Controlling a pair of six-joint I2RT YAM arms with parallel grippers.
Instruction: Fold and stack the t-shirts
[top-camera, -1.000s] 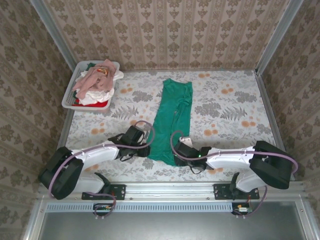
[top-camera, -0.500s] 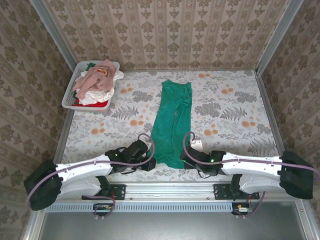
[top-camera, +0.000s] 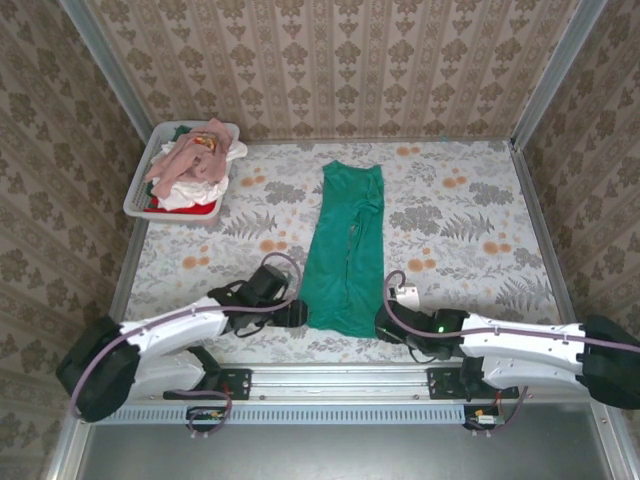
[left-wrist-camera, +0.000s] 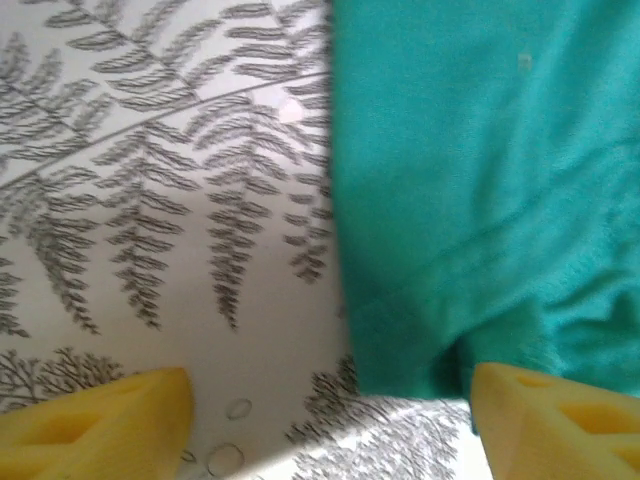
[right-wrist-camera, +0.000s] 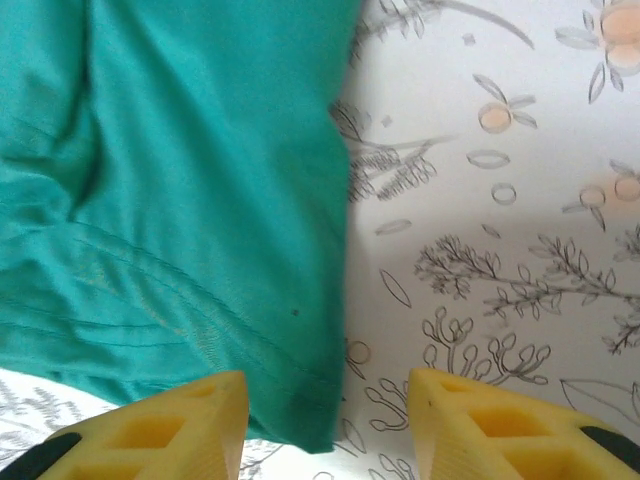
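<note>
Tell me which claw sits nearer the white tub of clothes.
Left. The left claw is beside the teal shirt on the side facing the tub; the right claw is across the shirt, farther off.

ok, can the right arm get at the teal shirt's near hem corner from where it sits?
Probably yes. The right gripper is open right at the teal t-shirt. Its hem corner lies flat on the table between the fingers, with nothing covering it.
</note>
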